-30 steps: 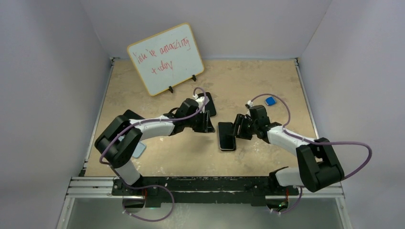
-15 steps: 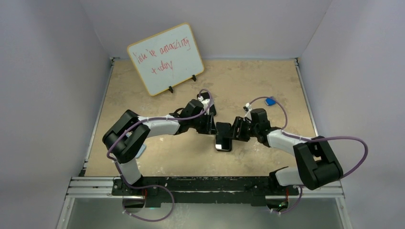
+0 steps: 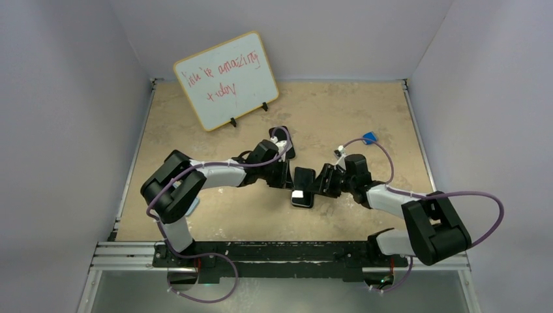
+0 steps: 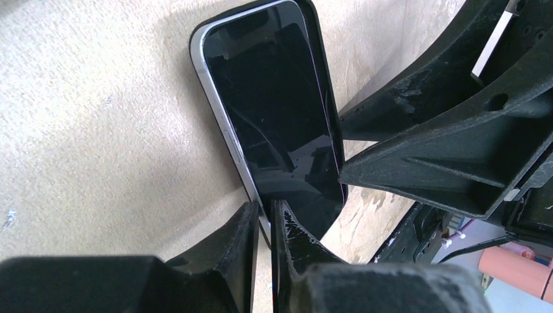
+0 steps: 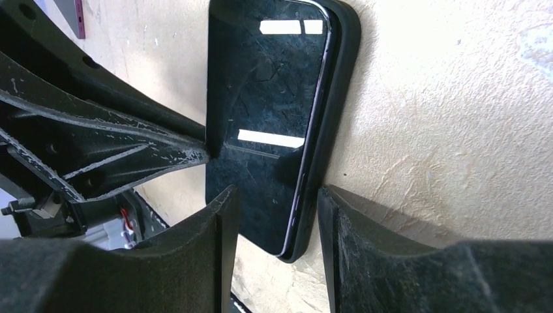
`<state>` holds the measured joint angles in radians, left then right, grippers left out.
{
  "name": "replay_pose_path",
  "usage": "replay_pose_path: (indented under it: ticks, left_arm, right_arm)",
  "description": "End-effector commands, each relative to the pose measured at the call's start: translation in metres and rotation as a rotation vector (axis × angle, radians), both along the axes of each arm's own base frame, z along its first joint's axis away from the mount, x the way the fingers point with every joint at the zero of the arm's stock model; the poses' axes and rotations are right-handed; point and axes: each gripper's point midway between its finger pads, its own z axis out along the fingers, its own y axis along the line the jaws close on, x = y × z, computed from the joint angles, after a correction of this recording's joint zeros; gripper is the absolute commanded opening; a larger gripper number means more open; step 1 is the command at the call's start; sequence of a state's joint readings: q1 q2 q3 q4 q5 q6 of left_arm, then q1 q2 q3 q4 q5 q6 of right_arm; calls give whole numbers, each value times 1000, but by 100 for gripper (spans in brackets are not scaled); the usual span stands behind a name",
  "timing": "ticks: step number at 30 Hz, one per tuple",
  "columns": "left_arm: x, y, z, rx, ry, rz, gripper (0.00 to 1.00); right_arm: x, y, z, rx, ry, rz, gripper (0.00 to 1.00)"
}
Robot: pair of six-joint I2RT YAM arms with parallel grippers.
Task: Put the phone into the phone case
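The phone (image 3: 303,187) lies in the middle of the table, dark screen up, between my two grippers. In the left wrist view the phone (image 4: 274,111) shows a bare silver left edge, with the black case rim (image 4: 326,72) along its right side. The left gripper (image 4: 264,218) is shut on the phone's near silver edge. In the right wrist view the phone (image 5: 261,111) rests in the black case (image 5: 342,98), whose rim shows on the right. The right gripper (image 5: 277,208) is open and straddles the near end of phone and case. The left gripper (image 3: 285,177) and right gripper (image 3: 324,181) face each other.
A whiteboard (image 3: 225,79) with red writing stands at the back left. A black flat object (image 3: 284,138) lies just behind the left gripper. A small blue item (image 3: 369,137) lies behind the right arm. A pale blue object (image 3: 190,206) lies under the left arm.
The left gripper has closed in from the left and the right gripper from the right. The phone has shifted slightly left and towards the near edge between them.
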<state>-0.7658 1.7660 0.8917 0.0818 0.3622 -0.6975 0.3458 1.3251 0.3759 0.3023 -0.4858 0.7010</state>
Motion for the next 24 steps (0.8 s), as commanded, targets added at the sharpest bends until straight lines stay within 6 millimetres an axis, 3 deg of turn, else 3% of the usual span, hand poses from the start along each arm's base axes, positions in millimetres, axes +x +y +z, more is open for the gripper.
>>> replay_pose_path:
  ticks: [1, 6, 13, 21, 24]
  left_arm:
    - [0, -17, 7, -37, -21, -35, 11]
    - [-5, -28, 10, -56, -32, -57, 5]
    - [1, -26, 3, -6, -64, -47, 5]
    - [28, -18, 22, 17, -154, 35, 22]
    - [34, -18, 17, 48, -166, 36, 24]
  right_arm:
    - [9, 4, 9, 40, -47, -23, 49]
    - [12, 8, 7, 76, -52, -37, 48]
    - [9, 12, 14, 110, -64, -20, 48]
    - [20, -5, 18, 32, -108, -121, 49]
    - [23, -10, 13, -18, -90, -132, 50]
